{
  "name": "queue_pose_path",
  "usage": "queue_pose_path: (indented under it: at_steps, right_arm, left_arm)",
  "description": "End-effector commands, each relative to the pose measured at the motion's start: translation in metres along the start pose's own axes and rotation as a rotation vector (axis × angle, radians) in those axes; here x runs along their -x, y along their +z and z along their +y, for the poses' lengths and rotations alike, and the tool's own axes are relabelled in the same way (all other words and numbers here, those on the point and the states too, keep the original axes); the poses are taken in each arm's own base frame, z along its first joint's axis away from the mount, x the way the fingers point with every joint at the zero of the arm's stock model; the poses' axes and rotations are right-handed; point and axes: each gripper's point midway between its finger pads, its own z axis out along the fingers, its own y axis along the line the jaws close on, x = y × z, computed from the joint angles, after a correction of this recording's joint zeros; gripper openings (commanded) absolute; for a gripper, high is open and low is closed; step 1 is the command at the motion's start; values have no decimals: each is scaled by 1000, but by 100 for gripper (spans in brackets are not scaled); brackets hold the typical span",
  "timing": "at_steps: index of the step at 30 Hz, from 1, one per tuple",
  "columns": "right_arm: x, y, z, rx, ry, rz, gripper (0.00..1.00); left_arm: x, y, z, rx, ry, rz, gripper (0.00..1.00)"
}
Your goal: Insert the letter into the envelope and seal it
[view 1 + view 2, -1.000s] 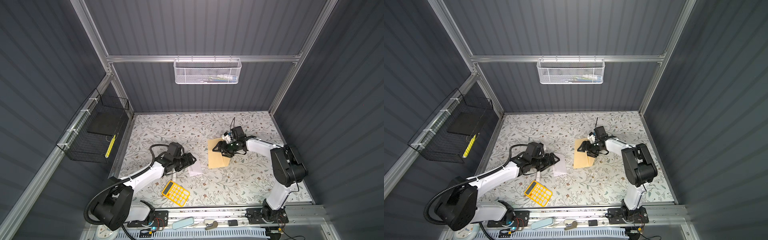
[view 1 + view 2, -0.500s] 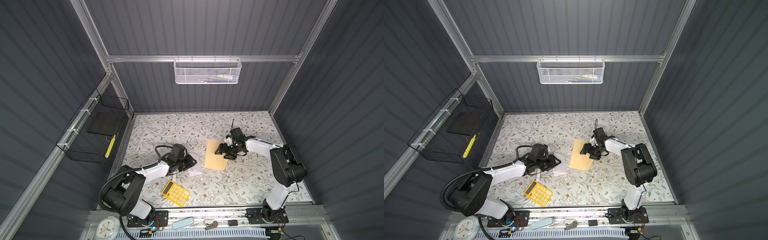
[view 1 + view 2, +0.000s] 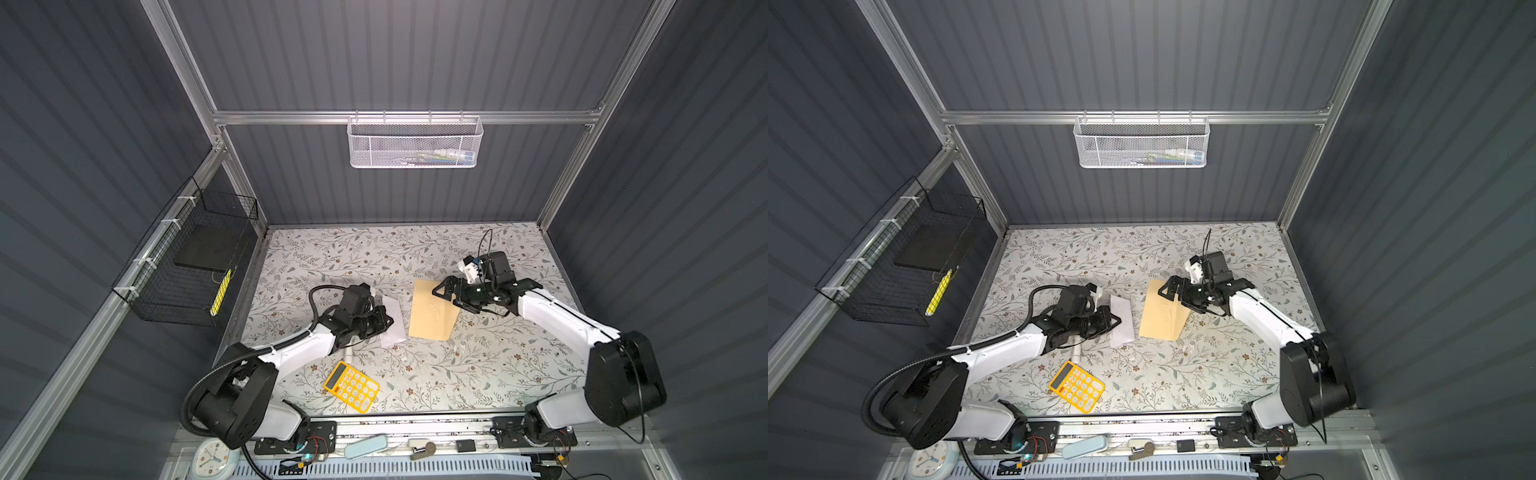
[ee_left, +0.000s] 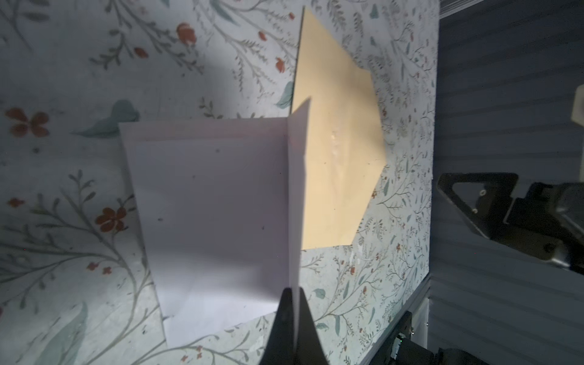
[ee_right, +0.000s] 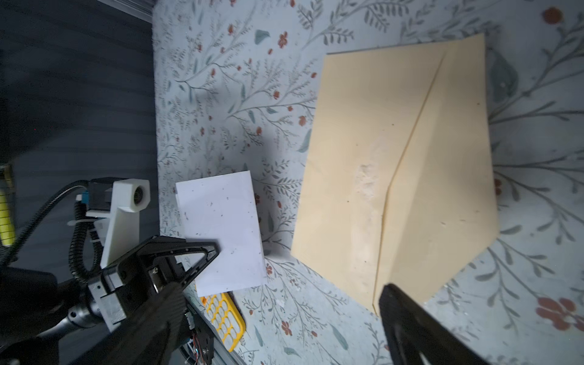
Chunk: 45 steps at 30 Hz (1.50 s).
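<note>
Nine o'clock of the envelope (image 3: pixel 430 318), left pincer (image 4: pixel 295 298) just clamped the letter (image 4: pixel 215 205), ready for insertion; right pincer (image 3: pixel 453 297) gapes wide.

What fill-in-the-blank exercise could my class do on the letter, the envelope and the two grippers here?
1. The left gripper pinches one raised edge of the letter, a sheet of ____ paper.
2. The right gripper, by the envelope, has its jaws ____.
3. The calculator is ____ in colour.
Missing words: white; open; yellow.
</note>
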Motion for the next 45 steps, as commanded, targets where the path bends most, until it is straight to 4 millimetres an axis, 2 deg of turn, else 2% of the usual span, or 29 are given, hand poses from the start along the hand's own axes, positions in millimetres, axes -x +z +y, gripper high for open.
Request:
queue_pose_path:
  at_steps: [1,4,7,13,17,23,29,36,45]
  right_arm:
    - [-5,-10,24,159,37,-29,99]
    - [-7,-21,43,290,48,-77,99]
    - [-8,-27,60,388,39,-105,99]
    - [-21,-11,72,450,17,-74,96]
    - [-26,-1,85,503,5,-62,90]
    - [-34,11,100,524,-26,-23,77]
    - [-42,18,100,518,-18,1,62]
    - [-41,16,101,498,-28,4,47]
    - [-41,16,101,481,-32,10,38]
  left_arm:
    - [23,-18,-43,-129,66,-85,1]
    - [30,-28,-68,-234,69,-115,1]
    - [36,-34,-85,-295,66,-135,1]
    - [43,-39,-111,-388,66,-155,2]
    - [44,-40,-117,-404,70,-162,2]
    - [44,-40,-120,-412,71,-176,2]
    - [43,-36,-116,-401,68,-183,2]
    - [41,-31,-110,-403,61,-185,2]
    - [35,-27,-98,-381,61,-183,2]
